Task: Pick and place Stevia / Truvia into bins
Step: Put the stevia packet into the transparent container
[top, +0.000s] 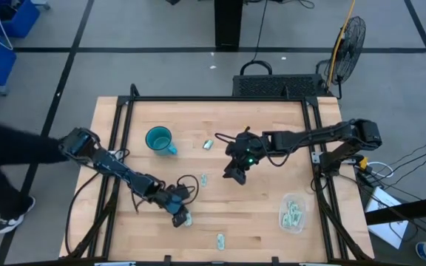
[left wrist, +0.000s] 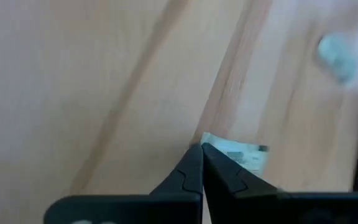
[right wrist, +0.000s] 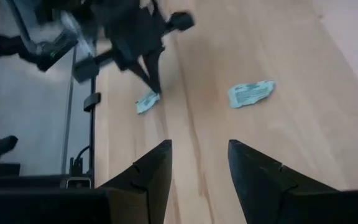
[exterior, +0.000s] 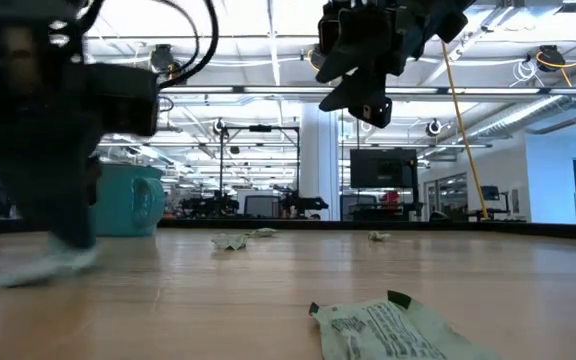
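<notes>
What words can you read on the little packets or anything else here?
None can be read.
Pale green paper sachet nearest the low camera: dark print, too blurred to read.
Sachet pinched in the left hand: print too small.
Teal mug: no writing shows.

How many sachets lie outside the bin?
4 sachets: one beside the mug, one mid-table, one near the front edge, one at the left gripper. The arms may hide more. The right gripper hovers open.
</notes>
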